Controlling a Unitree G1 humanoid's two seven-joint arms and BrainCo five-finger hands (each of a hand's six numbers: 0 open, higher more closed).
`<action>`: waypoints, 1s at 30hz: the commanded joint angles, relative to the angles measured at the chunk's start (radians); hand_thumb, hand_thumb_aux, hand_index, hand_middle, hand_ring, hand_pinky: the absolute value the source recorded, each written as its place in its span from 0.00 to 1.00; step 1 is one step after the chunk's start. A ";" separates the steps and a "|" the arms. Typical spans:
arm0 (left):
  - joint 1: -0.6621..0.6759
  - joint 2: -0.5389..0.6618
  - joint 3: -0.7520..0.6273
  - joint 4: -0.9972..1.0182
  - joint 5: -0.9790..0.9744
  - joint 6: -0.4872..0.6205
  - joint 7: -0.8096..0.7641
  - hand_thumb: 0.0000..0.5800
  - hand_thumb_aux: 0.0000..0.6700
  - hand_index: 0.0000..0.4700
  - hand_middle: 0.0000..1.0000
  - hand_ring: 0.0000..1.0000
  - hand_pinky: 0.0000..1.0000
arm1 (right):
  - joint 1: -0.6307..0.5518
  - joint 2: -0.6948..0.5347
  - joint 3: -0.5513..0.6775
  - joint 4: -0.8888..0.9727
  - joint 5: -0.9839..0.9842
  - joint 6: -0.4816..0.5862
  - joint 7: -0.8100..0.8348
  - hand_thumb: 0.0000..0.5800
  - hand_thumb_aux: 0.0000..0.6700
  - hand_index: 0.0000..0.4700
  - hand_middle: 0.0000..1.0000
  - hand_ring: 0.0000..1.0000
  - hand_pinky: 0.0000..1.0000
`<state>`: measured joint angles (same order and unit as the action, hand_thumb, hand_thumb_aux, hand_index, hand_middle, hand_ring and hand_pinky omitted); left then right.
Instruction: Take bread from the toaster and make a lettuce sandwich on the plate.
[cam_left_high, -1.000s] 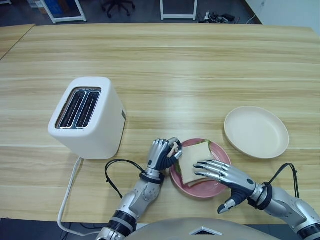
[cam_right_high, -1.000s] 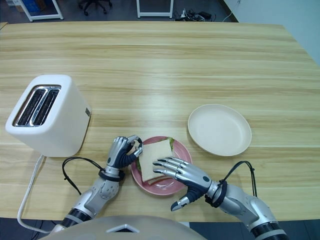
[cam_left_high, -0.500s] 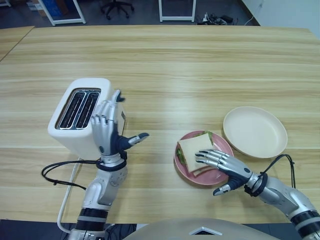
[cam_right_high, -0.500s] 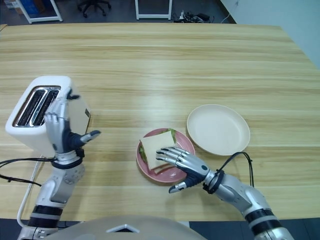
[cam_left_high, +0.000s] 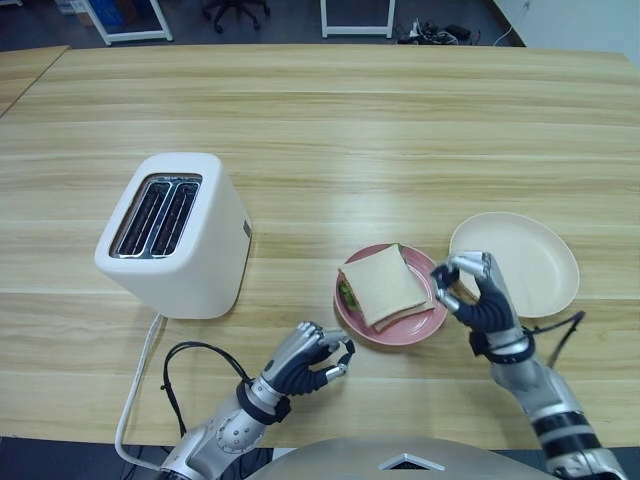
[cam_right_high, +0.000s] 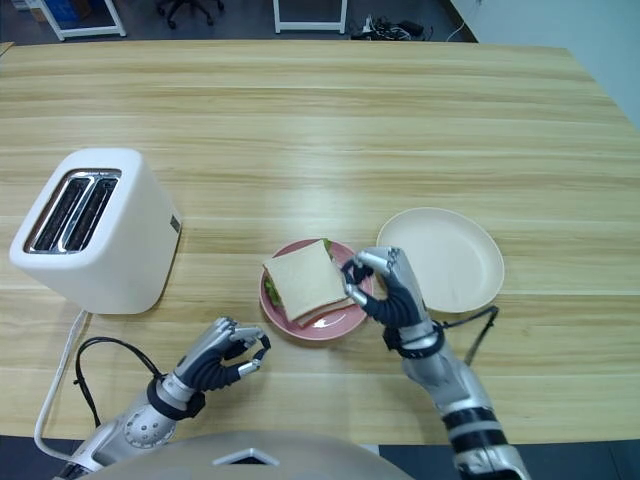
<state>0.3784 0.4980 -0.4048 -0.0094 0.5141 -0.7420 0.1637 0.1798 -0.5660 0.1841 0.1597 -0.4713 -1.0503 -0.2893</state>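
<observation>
A white toaster (cam_left_high: 172, 238) stands at the left, both slots (cam_left_high: 155, 215) dark and without bread. The pink plate (cam_left_high: 425, 322) in the middle bears a sandwich (cam_left_high: 381, 286), white bread on top and green lettuce (cam_left_high: 346, 292) showing at its left edge. My right hand (cam_left_high: 476, 296) stands upright at the plate's right rim, fingers curled with the thumb tip well above the rim; it does not grip the rim. My left hand (cam_left_high: 306, 360) hovers low over the table in front of the plate and left of it, curled and holding nothing.
A cream plate (cam_left_high: 516, 262) with nothing on it lies right of the pink plate, just behind my right hand. The toaster's white cord (cam_left_high: 135, 395) and a black cable loop (cam_left_high: 190, 358) trail over the front left of the table.
My left hand left the plate's left rim, rose beside the toaster, then dropped low and curled. My right hand came off the sandwich and curled above the rim. Plate and sandwich sit farther back, turned.
</observation>
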 joint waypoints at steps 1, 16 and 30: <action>0.031 -0.010 -0.031 0.016 0.026 0.074 -0.089 1.00 1.00 1.00 1.00 1.00 1.00 | 0.191 -0.213 0.078 -0.024 0.025 -0.029 0.226 1.00 1.00 1.00 1.00 1.00 1.00; -0.249 -0.173 -0.066 0.431 0.118 0.271 -0.076 1.00 1.00 1.00 1.00 1.00 1.00 | -0.189 0.145 0.199 0.286 -0.459 0.393 0.000 1.00 1.00 1.00 1.00 1.00 1.00; -0.566 -0.260 -0.039 0.921 0.096 0.261 0.220 1.00 1.00 1.00 1.00 1.00 1.00 | -0.520 0.384 0.219 0.848 -0.263 0.413 -0.087 1.00 1.00 1.00 1.00 1.00 1.00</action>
<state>-0.2744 0.2427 -0.4181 0.7583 0.5722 -0.5441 0.3750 -0.3806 -0.1737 0.3846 0.9051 -0.7413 -0.6463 -0.3811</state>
